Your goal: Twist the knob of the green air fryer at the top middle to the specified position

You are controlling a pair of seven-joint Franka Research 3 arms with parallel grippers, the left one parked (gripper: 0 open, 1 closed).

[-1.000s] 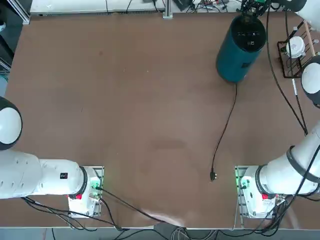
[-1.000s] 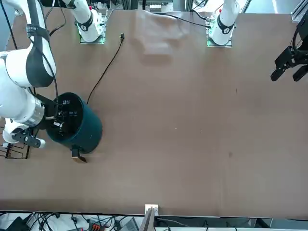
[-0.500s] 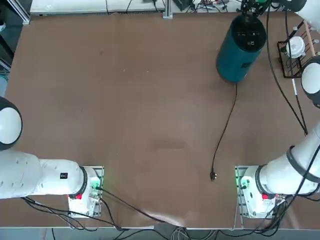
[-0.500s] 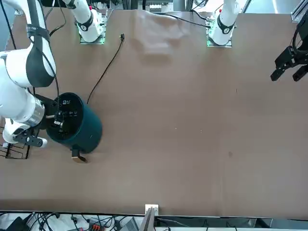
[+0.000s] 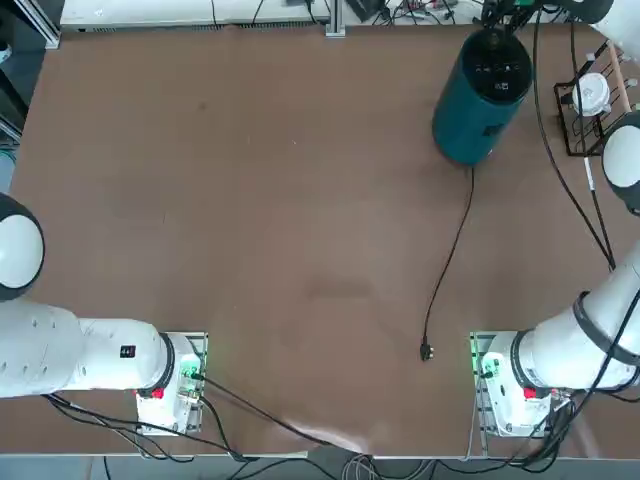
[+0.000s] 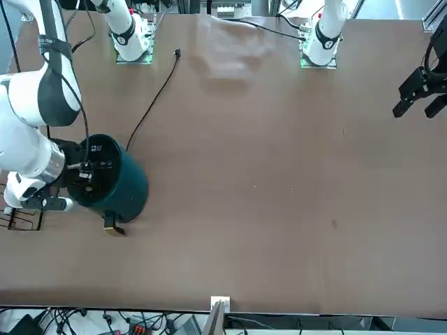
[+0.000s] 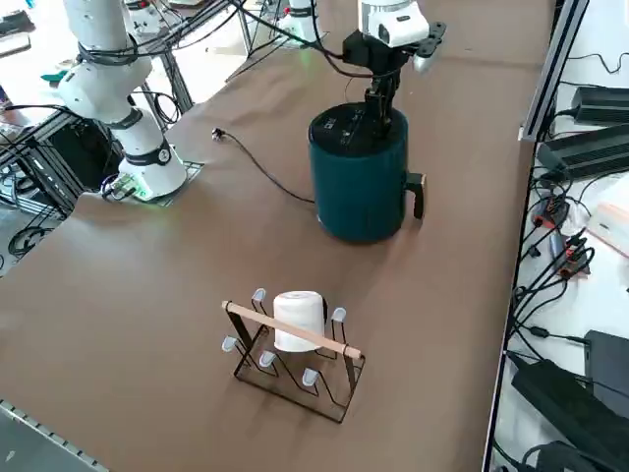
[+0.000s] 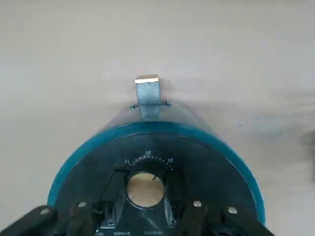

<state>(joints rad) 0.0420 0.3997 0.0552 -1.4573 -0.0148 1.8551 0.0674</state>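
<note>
Overhead, the fryer stands near (very near) the table's edge.

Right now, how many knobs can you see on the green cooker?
1: the tan knob on the fryer's black top, between the fingers of the right gripper. Others may be hidden beneath it.

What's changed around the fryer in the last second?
The right claw has turned slightly with the wrist: its white end piece swung a little to the robot's left, and the arm's cable shifted that way too. The claw is now closed on the knob. The green air fryer and its cord stayed put.
</note>
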